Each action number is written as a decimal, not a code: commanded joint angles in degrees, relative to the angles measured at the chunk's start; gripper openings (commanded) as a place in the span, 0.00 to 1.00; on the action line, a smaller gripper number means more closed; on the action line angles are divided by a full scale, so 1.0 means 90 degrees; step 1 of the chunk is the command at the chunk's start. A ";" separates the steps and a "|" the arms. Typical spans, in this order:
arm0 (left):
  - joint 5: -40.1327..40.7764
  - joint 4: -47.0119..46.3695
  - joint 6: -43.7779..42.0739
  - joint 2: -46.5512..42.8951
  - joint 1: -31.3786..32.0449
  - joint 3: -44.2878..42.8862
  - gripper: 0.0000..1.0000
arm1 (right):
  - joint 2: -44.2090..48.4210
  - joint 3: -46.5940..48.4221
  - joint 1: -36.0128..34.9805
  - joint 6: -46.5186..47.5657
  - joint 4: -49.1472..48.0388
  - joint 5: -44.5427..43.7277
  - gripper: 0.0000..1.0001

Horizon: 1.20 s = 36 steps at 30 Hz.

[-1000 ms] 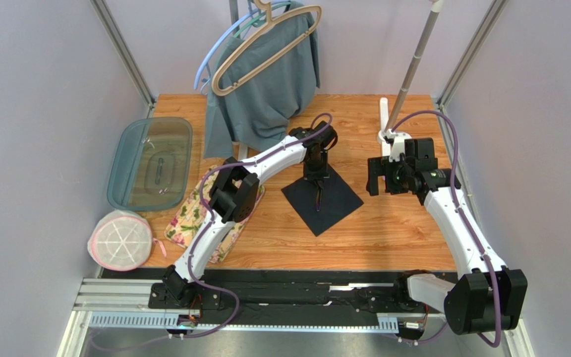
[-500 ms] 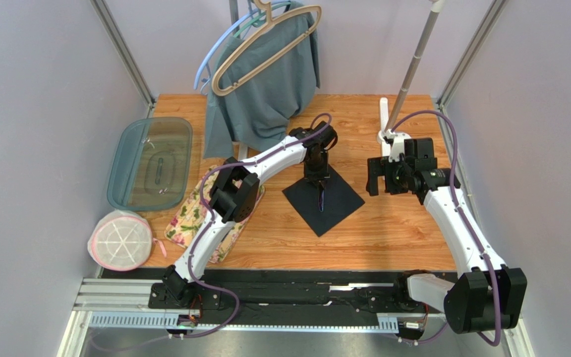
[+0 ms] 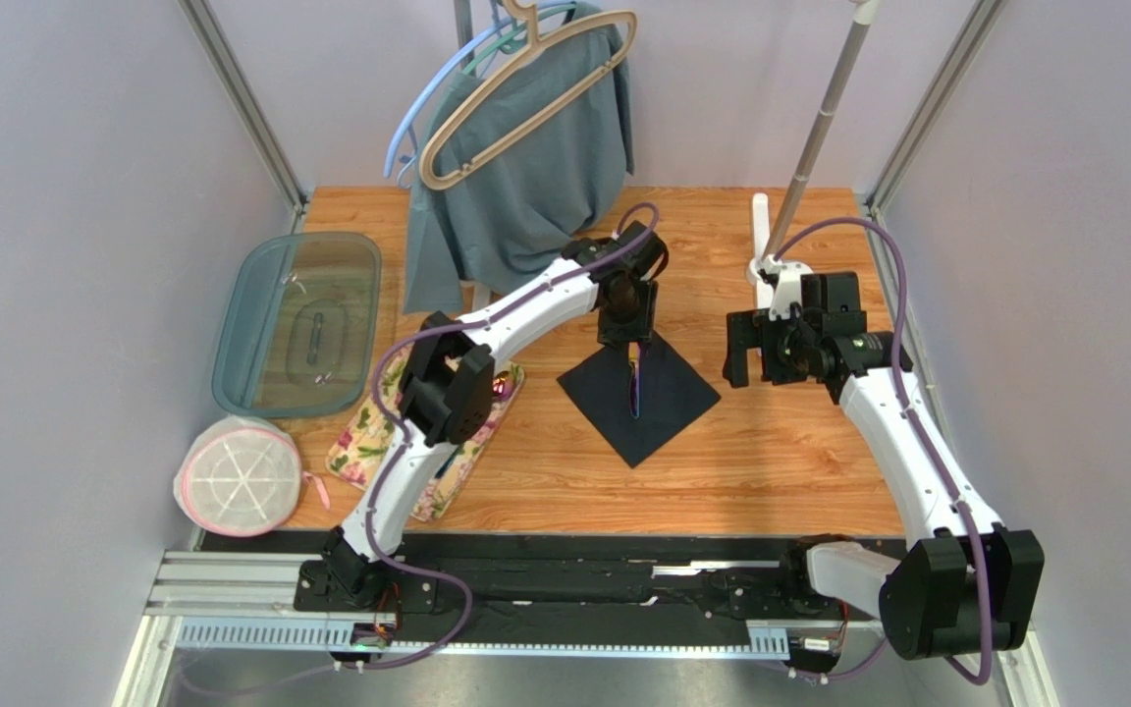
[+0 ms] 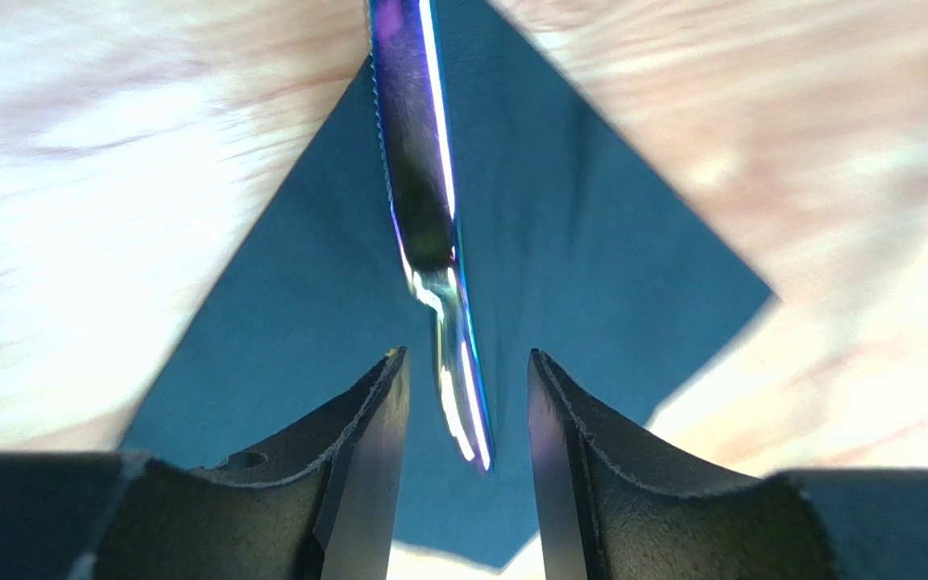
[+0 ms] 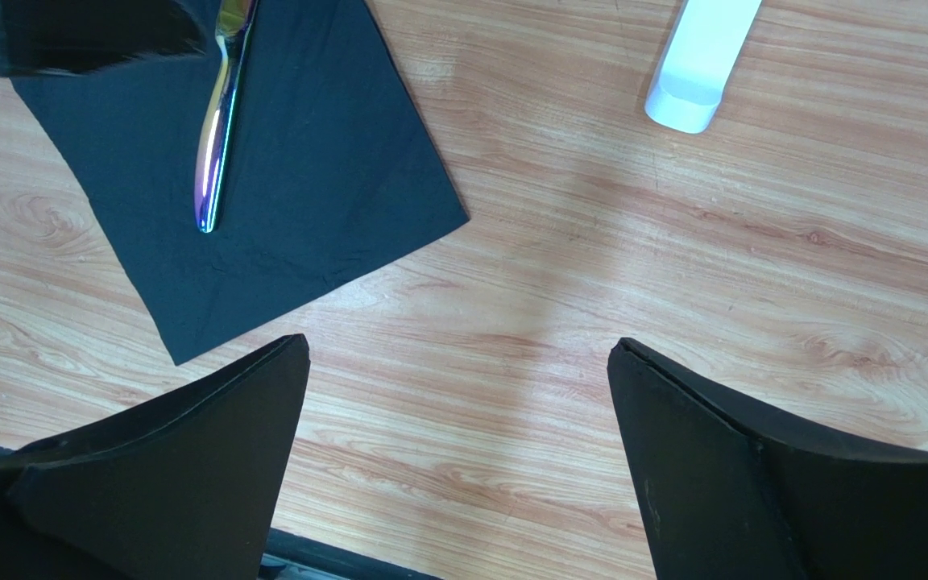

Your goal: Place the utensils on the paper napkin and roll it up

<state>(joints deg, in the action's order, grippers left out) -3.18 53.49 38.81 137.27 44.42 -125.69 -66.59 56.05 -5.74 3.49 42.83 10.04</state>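
The black paper napkin (image 3: 670, 401) lies as a diamond at the middle of the wooden table. One iridescent knife (image 3: 637, 386) lies on it, pointing front to back; it also shows in the left wrist view (image 4: 414, 181) and the right wrist view (image 5: 217, 133). My left gripper (image 3: 628, 336) hovers over the napkin's far corner, open, its fingers above the knife's blade near the neck without touching. My right gripper (image 3: 749, 354) is open and empty to the right of the napkin (image 5: 312, 157), over bare wood (image 5: 457, 351). A shiny spoon lies on the floral mat.
A floral mat (image 3: 374, 439) lies at the left, partly under the left arm. A teal container (image 3: 299, 321) and a round white-pink item (image 3: 238, 475) are at the far left. A grey-teal garment (image 3: 527, 162) hangs behind. A white pole base (image 3: 762, 221) stands at the back right.
My left gripper has drawn back and up from the napkin, leaving the knife lying on it. The left elbow shifted left. The right arm has not moved.
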 commanded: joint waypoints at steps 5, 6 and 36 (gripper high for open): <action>0.0617 -0.0484 -0.1528 -0.2780 0.0122 0.1716 0.49 | 0.0113 0.0364 0.0022 0.0081 0.0036 0.0202 1.00; 0.0627 -0.0553 -0.1703 -0.2985 0.0113 0.1971 0.48 | 0.0142 0.0373 0.0032 0.0072 0.0046 0.0212 1.00; 0.1213 -0.1774 -0.5093 -0.5391 -0.1147 0.7433 0.41 | 0.0114 0.0286 0.0032 0.0111 0.0085 0.0417 1.00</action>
<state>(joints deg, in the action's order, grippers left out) 9.08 41.15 -5.10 86.35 35.07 -56.66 -65.78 57.08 -5.67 3.90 44.03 13.39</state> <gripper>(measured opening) 0.411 0.998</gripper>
